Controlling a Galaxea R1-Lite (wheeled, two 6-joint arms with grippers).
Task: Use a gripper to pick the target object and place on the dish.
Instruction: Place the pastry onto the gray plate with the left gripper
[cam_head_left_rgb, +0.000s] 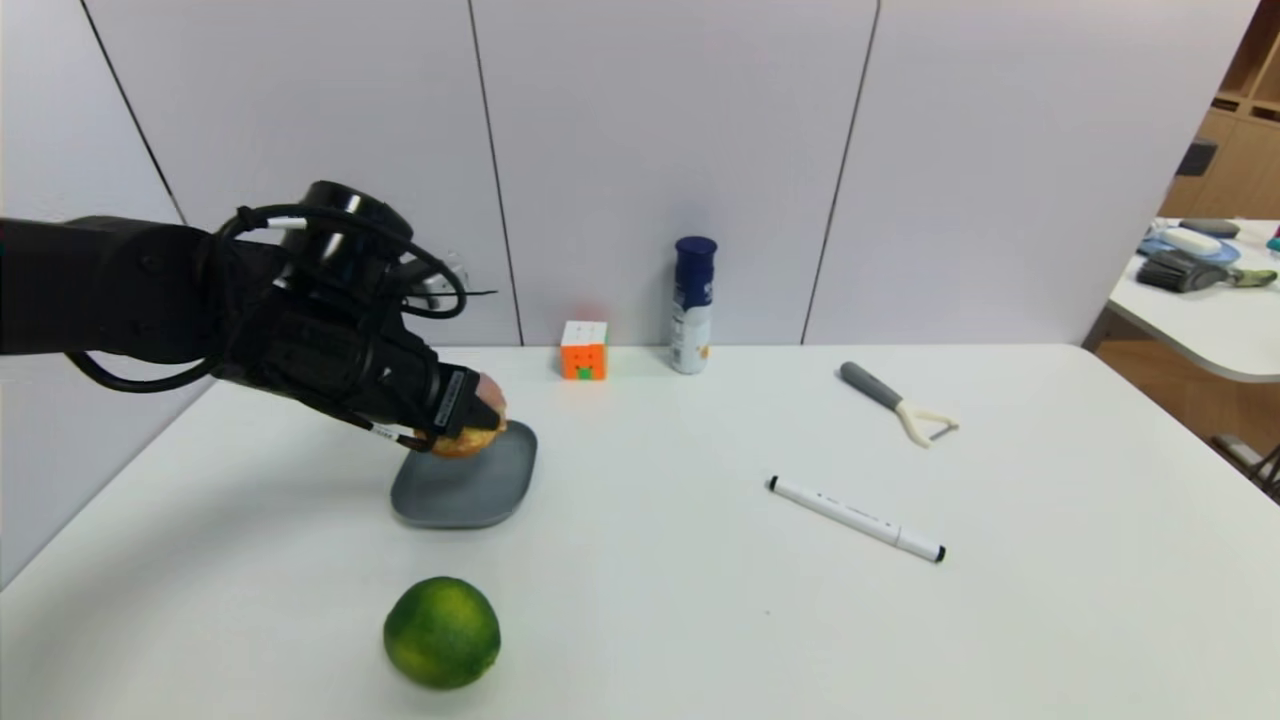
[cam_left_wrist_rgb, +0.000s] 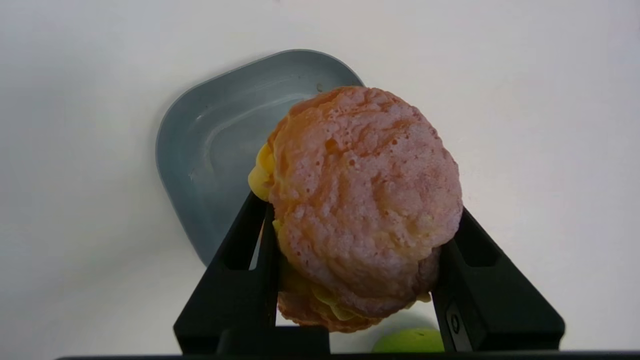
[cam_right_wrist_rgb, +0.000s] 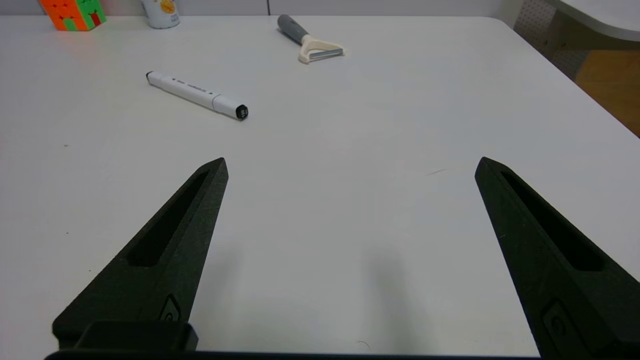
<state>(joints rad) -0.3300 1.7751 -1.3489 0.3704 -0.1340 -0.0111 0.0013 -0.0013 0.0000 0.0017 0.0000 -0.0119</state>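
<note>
Cream puff (cam_left_wrist_rgb: 367, 200), above the dish (cam_head_left_rgb: 465, 497): likely light, soft, crushable; your left gripper (cam_left_wrist_rgb: 357, 250) grips its sides, best held gently there.

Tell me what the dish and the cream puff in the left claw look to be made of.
Dish: probably plastic, smooth grey with a soft sheen and an even moulded rim.

Cream puff, held in the left claw: looks like baked pastry, matte and wrinkled with tiny pits, yellow filling at the seam; it could be a foam imitation.
</note>
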